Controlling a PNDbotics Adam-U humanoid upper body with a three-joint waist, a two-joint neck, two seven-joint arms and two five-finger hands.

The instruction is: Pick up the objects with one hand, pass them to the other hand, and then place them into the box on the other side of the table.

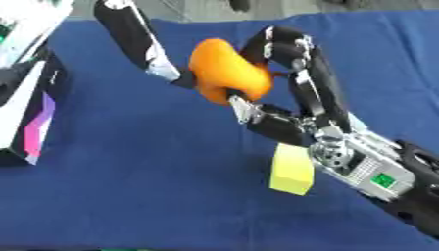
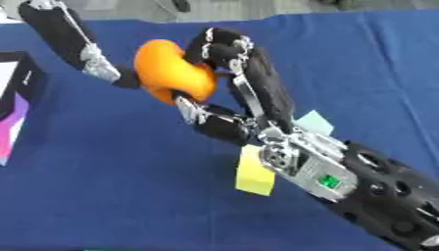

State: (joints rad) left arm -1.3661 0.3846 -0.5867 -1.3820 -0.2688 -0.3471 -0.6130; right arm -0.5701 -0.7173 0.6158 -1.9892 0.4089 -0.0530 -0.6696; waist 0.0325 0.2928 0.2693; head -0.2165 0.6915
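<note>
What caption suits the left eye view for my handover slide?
Right hand curls around an orange object above the blue table, left hand touching it; a yellow block lies below.

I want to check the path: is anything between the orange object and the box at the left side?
A finger of the left hand is in the way. The orange object is held between the right robot hand and the left robot hand; past that finger, only bare blue cloth lies toward the box.
</note>
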